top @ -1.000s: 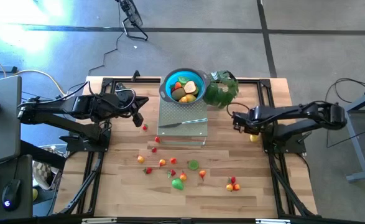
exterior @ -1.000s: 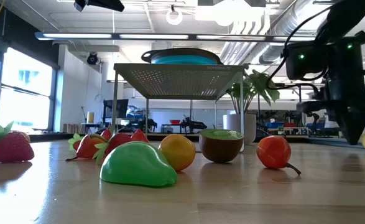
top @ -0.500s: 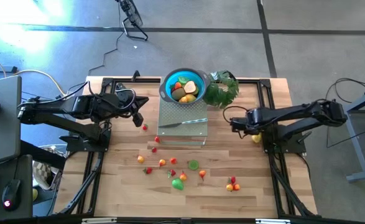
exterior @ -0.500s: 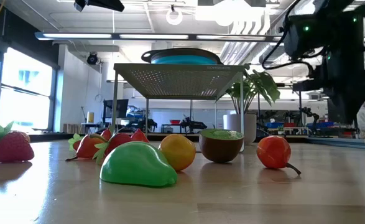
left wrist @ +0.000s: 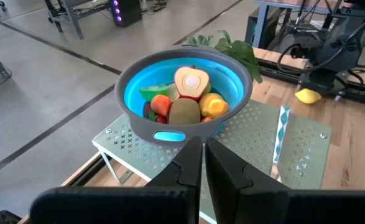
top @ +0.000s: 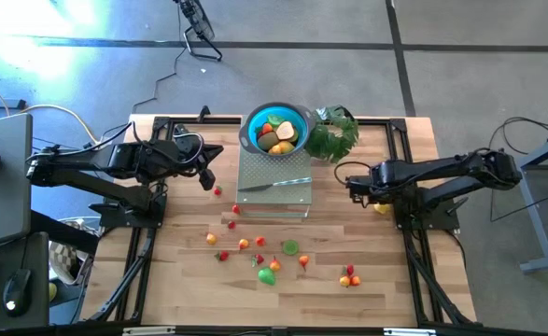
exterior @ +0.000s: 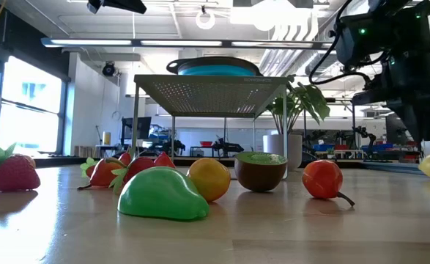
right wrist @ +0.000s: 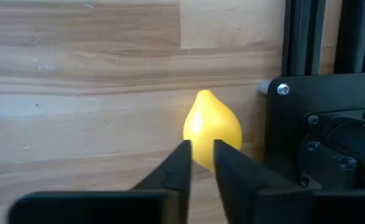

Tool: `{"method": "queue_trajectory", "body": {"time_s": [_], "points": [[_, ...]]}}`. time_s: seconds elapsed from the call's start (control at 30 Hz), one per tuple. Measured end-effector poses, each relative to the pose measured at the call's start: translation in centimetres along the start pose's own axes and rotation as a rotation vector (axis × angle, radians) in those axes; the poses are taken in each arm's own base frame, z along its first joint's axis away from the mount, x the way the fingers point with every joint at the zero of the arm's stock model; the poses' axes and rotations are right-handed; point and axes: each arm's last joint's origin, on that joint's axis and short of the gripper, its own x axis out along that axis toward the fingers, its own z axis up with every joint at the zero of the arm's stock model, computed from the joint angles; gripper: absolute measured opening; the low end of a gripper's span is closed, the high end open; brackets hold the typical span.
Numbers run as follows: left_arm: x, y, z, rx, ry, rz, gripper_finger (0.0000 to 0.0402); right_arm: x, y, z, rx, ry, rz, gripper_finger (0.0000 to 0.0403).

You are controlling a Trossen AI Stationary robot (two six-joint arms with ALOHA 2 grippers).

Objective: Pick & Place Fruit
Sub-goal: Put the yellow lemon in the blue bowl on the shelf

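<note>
At centre right of the high view, a yellow lemon (right wrist: 211, 130) lies on the worktop (top: 386, 280) just beyond the right gripper (right wrist: 199, 158), whose fingers stand slightly apart on nothing; judged light, hard and slippery, it is best taken across its middle, while the left gripper (left wrist: 203, 155) waits with fingers together.

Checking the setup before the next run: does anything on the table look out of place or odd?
One thing: a yellow lemon lies alone on the wood by the right arm's base, apart from the other loose fruit scattered near the table's front. The right claw hovers just over it. The silver knife lies on the perforated stand.
</note>
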Motion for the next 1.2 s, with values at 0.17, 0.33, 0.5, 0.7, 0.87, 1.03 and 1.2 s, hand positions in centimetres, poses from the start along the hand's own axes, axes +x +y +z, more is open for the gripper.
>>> {"method": "queue_trajectory", "body": {"time_s": [0.17,0.33,0.5,0.7,0.87,1.03,1.2], "points": [[0.00,0.01,-0.02,0.002,0.002,0.001,0.0014,0.06,0.05,0.00,-0.005,-0.001,-0.005,0.0156],[0.00,0.01,-0.02,0.002,0.002,0.001,0.0014,0.07,0.06,0.01,-0.018,-0.005,-0.006,0.0235],[0.00,0.00,-0.03,-0.002,0.002,0.000,0.0014,0.07,0.07,0.02,-0.051,-0.008,-0.006,0.0273],[0.01,0.00,-0.04,-0.002,0.003,0.000,0.0014,0.07,0.07,0.01,-0.070,-0.006,-0.005,0.0278],[0.00,0.02,-0.12,0.004,0.010,0.002,0.0014,0.07,0.08,-0.01,-0.070,0.003,-0.004,0.0275],[0.00,0.07,-0.30,0.015,0.026,0.006,0.0014,0.07,0.22,-0.02,-0.065,0.005,0.010,0.0276],[0.00,0.07,-0.29,0.015,0.025,0.006,0.0014,0.08,0.15,0.03,-0.030,-0.012,0.003,0.0278]]}}
